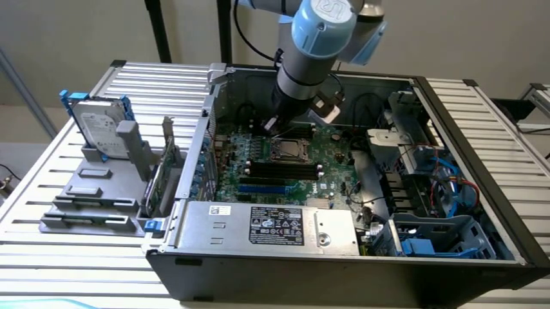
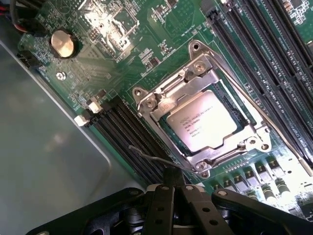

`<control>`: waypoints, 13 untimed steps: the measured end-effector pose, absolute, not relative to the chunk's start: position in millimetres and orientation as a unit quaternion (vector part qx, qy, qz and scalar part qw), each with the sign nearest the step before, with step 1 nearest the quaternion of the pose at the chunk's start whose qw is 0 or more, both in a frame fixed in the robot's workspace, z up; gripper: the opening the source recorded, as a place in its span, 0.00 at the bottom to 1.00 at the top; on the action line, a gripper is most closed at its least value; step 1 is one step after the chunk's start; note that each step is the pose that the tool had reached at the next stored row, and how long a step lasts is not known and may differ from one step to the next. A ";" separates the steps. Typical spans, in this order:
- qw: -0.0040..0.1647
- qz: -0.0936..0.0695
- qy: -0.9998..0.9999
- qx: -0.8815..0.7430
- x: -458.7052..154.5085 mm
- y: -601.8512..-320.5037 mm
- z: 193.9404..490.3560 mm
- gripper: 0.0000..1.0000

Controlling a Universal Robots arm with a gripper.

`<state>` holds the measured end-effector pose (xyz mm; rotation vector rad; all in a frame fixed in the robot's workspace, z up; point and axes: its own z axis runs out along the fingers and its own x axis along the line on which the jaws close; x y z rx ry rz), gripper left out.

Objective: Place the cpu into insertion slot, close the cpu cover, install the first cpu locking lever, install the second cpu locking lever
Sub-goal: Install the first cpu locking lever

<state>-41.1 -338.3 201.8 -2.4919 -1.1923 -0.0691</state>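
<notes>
The cpu (image 2: pixel 203 120) lies flat in the insertion slot (image 1: pixel 288 149), its silver-grey top showing through the window of the cpu cover (image 2: pixel 159 100). The cover is down on it. One thin wire locking lever (image 2: pixel 149 157) sticks out from the socket's corner right in front of my gripper (image 2: pixel 171 183). The gripper's dark fingers are shut together with their tip at that wire; I cannot tell whether they touch it. A second lever rod (image 2: pixel 266 117) runs along the socket's other side. In the exterior view, the gripper (image 1: pixel 273 127) hangs just behind the socket, inside the open computer case.
Long black memory slots (image 2: pixel 129 132) flank the socket on the green board. A coin battery (image 2: pixel 62 43) and the grey case wall (image 2: pixel 44 147) are close by. The power supply (image 1: pixel 266 225) fills the case front. A hard drive (image 1: pixel 96 125) stands on the slatted table outside.
</notes>
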 end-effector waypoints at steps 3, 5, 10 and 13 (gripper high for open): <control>0.188 -0.024 -0.425 -0.885 -42.1 -338.5 201.7 0.11; 0.188 -0.024 -0.425 -0.885 -42.0 -338.5 201.7 0.11; 0.188 -0.024 -0.425 -0.885 -38.8 -338.5 201.7 0.11; 0.188 -0.023 -0.425 -0.885 -36.2 -338.6 201.7 0.11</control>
